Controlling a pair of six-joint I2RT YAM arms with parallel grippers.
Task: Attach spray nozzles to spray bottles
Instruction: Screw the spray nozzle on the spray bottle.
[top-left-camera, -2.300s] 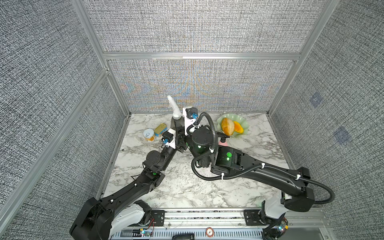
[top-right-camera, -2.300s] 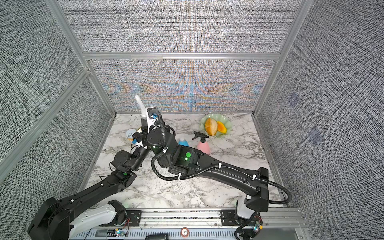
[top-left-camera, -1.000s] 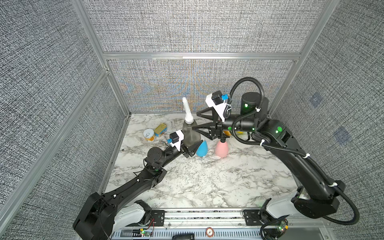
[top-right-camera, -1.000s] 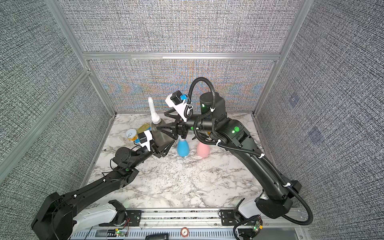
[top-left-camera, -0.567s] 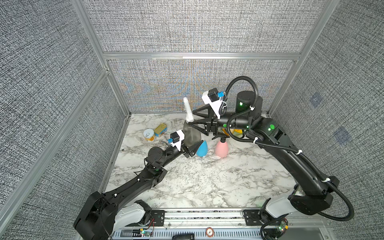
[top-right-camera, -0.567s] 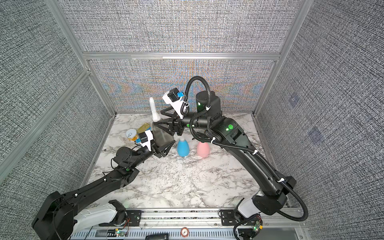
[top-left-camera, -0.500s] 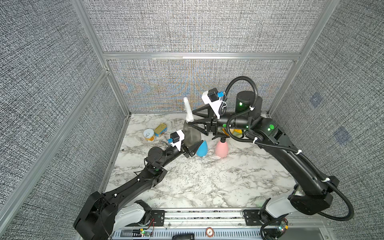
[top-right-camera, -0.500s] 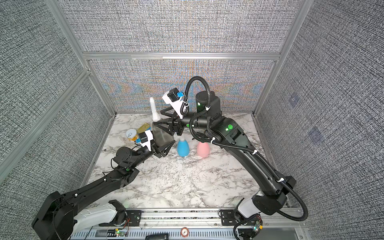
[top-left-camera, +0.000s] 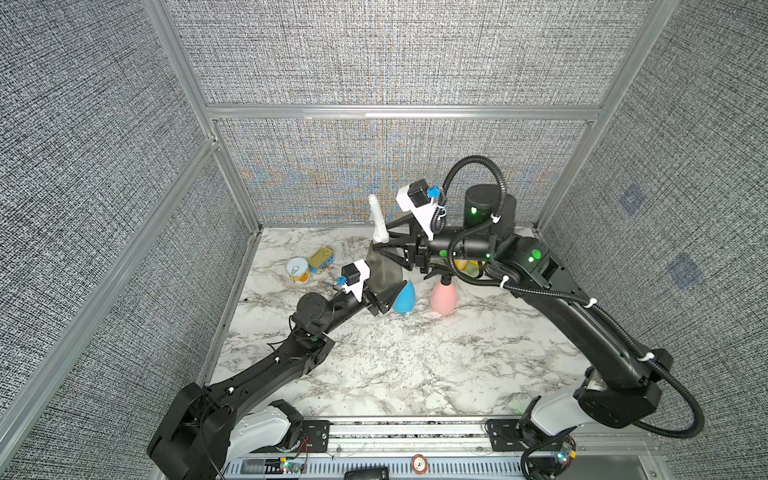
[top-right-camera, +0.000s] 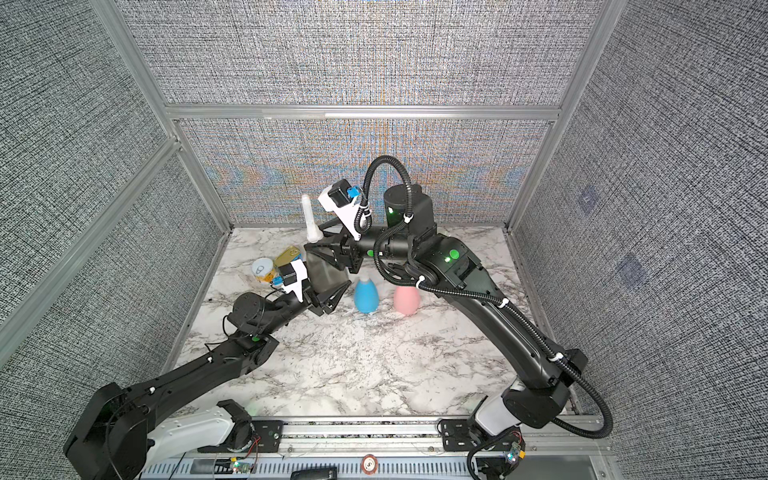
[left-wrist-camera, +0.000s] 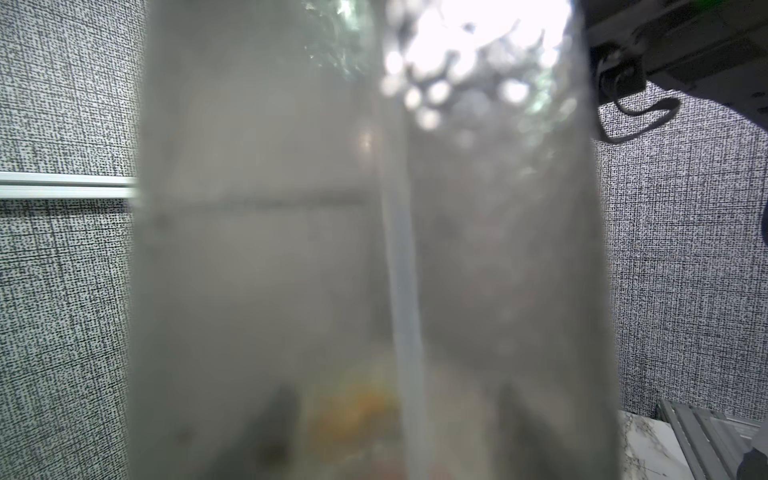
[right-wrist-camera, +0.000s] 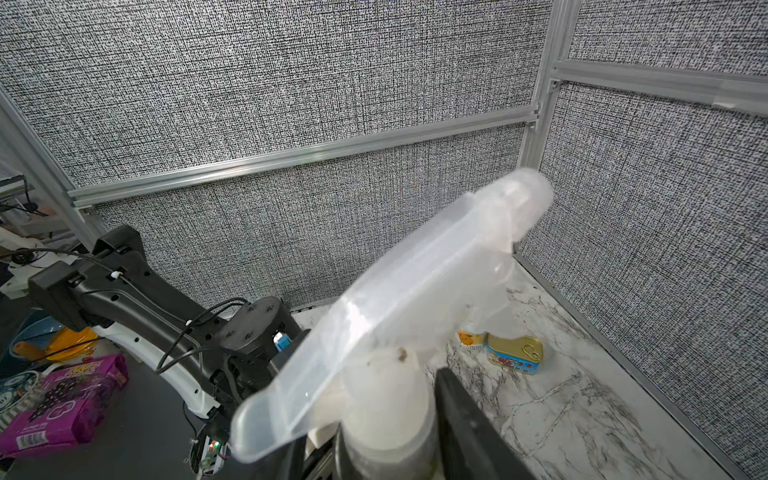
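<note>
The marble tabletop (top-left-camera: 415, 365) carries all items except the raised grey bottle and its nozzle. The left tool (top-right-camera: 326, 293) is clamped on the lower body of the upright grey bottle (top-left-camera: 384, 270). The blue bottle (top-right-camera: 366, 297) stands just beside the grey bottle, and the pink bottle (top-left-camera: 444, 297) stands farther from it. The white nozzle (right-wrist-camera: 415, 291) sits on the grey bottle's neck. The right tool (top-left-camera: 380, 237) brackets the nozzle collar, but a grip cannot be confirmed.

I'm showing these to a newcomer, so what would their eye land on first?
The smoky grey bottle at the back, gripped low by the left end effector, with a white nozzle on top and the right end effector straddling that nozzle's collar. Next, the blue bottle and pink bottle standing side by side on the marble table.
</note>
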